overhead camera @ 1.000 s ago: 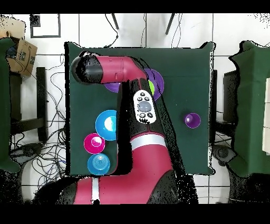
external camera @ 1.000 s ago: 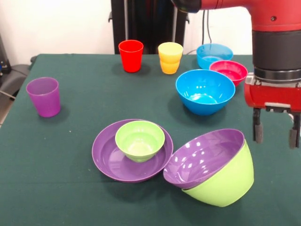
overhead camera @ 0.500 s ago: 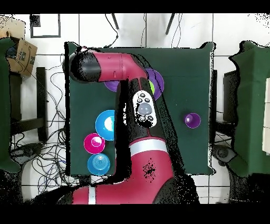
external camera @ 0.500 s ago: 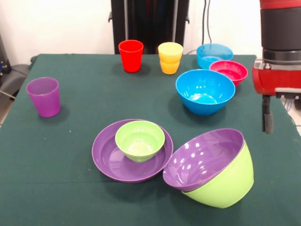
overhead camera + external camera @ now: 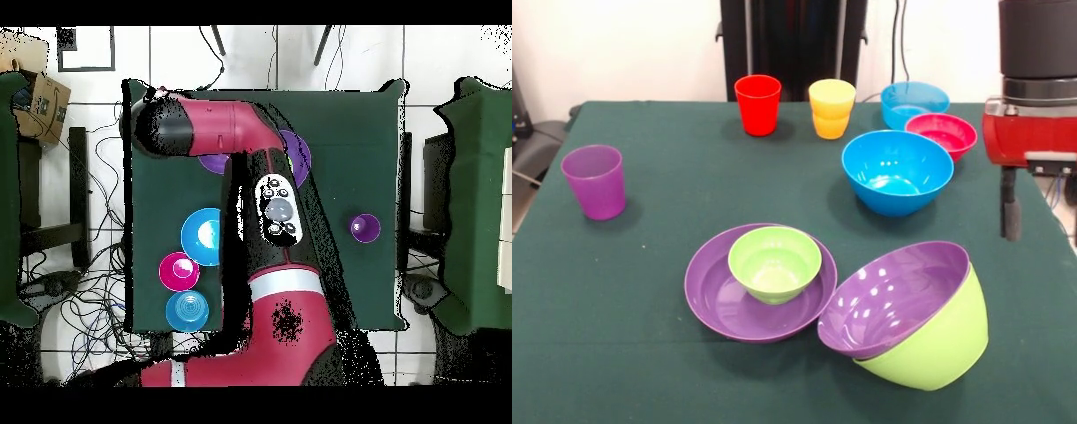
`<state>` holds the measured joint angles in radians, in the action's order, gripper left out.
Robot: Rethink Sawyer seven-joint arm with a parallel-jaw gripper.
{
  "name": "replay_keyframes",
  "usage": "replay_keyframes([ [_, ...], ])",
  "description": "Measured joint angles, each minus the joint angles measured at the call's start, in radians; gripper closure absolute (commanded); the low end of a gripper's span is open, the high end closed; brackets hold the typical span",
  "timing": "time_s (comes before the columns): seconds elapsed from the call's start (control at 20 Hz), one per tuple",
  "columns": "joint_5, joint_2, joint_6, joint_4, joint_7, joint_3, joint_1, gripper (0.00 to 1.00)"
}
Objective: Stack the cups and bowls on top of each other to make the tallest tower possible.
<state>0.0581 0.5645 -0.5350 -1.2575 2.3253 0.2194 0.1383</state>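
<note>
A: How is the pincer [image 5: 1042, 208] placed?
B: It is held above the table's edge, beside the blue bowl [image 5: 897, 171]; only one finger is seen, so its spread cannot be told.

A: And the tower [image 5: 909, 314]?
B: It is tipped nearer than that bowl, mouths turned leftward; overhead, it is hidden by the arm [image 5: 235, 135].

the gripper [image 5: 1012, 208] is cut by the front view's right edge; overhead, the arm [image 5: 250, 200] hides several bowls.
</note>
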Motion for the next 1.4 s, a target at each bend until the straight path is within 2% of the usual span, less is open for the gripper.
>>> replay_keyframes([
  [0.35, 0.0, 0.022, 0.0, -0.066, 0.0, 0.017, 0.065, 0.0],
  [0.7, 0.008, 0.038, 0.0, -0.161, 0.0, 0.05, 0.163, 0.0],
  [0.95, 0.041, 0.037, 0.0, -0.221, 0.0, 0.07, 0.237, 0.0],
  [1.15, 0.065, 0.026, 0.0, -0.237, 0.0, 0.076, 0.265, 0.0],
  [1.4, 0.091, 0.02, 0.0, -0.237, 0.0, 0.079, 0.245, 0.0],
])
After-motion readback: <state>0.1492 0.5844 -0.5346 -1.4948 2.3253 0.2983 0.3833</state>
